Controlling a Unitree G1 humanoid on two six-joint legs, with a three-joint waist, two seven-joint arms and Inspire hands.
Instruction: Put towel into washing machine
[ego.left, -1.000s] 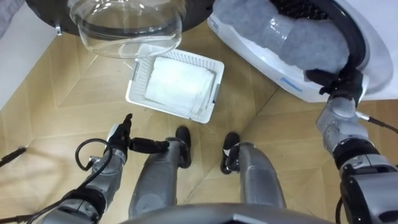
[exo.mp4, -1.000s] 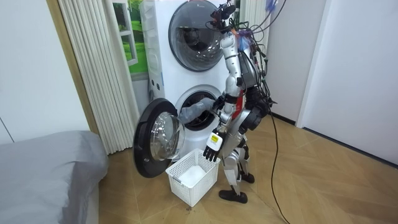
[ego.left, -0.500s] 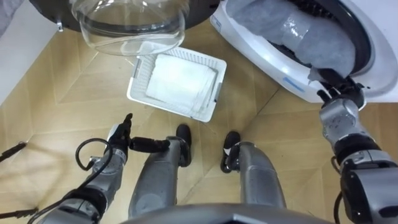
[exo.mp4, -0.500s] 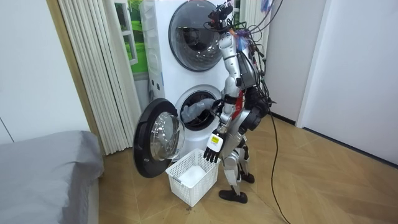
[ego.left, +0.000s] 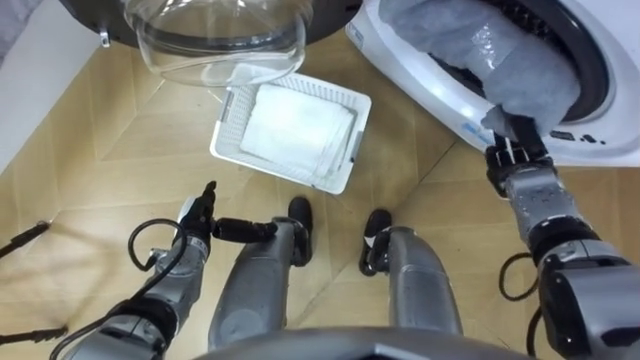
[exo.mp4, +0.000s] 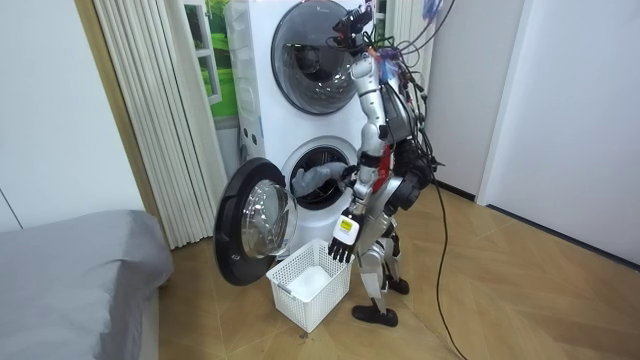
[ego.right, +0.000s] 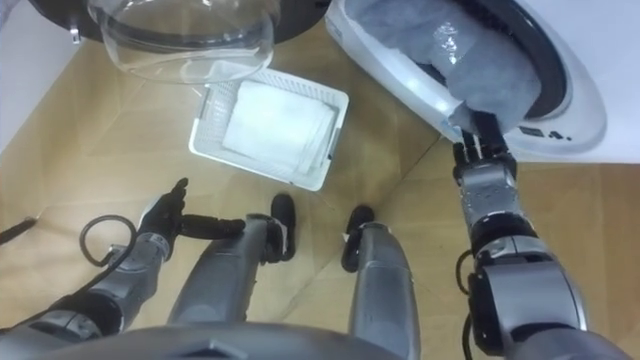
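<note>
Most of the towel bulges just beyond our right hand, whose grip we cannot tell; we should push deeper.

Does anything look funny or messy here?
Yes. The grey towel bulges out of the washing machine opening and lies over its rim, not fully inside. The right hand is at its edge.
</note>
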